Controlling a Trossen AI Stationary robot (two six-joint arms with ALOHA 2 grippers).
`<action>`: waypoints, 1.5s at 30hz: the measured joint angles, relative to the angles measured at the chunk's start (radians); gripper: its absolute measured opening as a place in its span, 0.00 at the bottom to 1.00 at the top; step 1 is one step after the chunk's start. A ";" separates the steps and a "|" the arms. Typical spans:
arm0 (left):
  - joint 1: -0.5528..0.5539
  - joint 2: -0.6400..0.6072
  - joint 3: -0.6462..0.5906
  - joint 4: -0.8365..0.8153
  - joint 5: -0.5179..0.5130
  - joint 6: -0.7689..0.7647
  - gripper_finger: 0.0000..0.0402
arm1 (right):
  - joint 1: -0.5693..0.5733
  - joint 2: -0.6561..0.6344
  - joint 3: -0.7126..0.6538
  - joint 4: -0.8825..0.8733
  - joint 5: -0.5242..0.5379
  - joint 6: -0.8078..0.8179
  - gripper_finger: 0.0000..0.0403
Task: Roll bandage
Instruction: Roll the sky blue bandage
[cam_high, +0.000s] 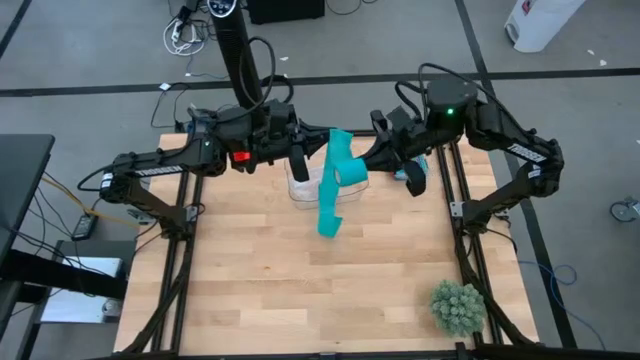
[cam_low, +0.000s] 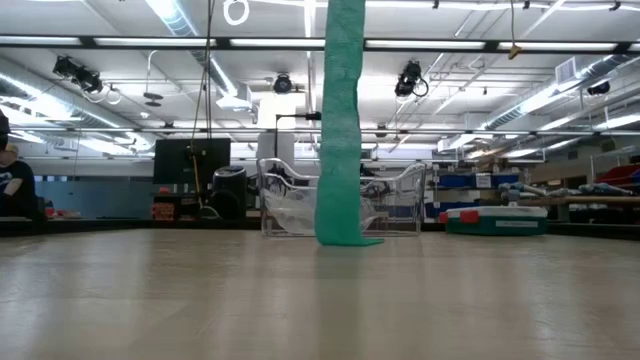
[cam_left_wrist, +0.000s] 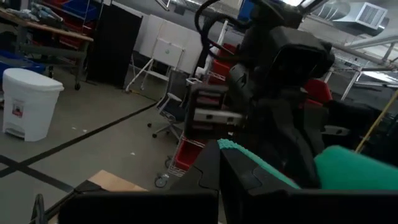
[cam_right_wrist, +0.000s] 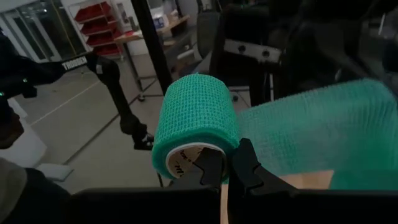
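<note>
Both arms are raised over the far half of the wooden tabletop (cam_high: 300, 270), facing each other across the middle. The bandage (cam_high: 334, 185) is held up between them: a teal-green ribbon that hangs down from the grippers to the tabletop, its lower end touching the wood just in front of a clear plastic bin (cam_low: 400, 200).

Right gripper (cam_right_wrist: 225, 167): fingers closed on the rolled part of the bandage. In the right wrist view the coil sits directly above the fingertips, its white inner core visible at the near end, and a wide flat length of teal fabric leads away from it to the side.

Left gripper (cam_high: 300, 160): fingers closed. In the left wrist view a strip of teal fabric runs right at the fingertips, but whether it is pinched between them cannot be told.

In the low view the ribbon hangs nearly straight, with slightly wavy edges, and runs out of the top of the picture.

A small green plant (cam_high: 458, 306) sits at the near right corner of the tabletop, well apart from the bandage.
</note>
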 joint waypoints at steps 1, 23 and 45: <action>-0.003 0.000 0.000 0.000 -0.001 0.008 0.01 | 0.000 0.004 0.000 0.004 0.000 0.003 0.00; -0.077 0.000 0.000 0.066 -0.053 0.249 0.01 | -0.022 0.044 0.000 -0.038 -0.053 0.263 0.00; -0.103 -0.010 0.000 -0.085 -0.075 0.326 0.19 | -0.055 0.046 0.000 -0.079 -0.236 0.391 0.00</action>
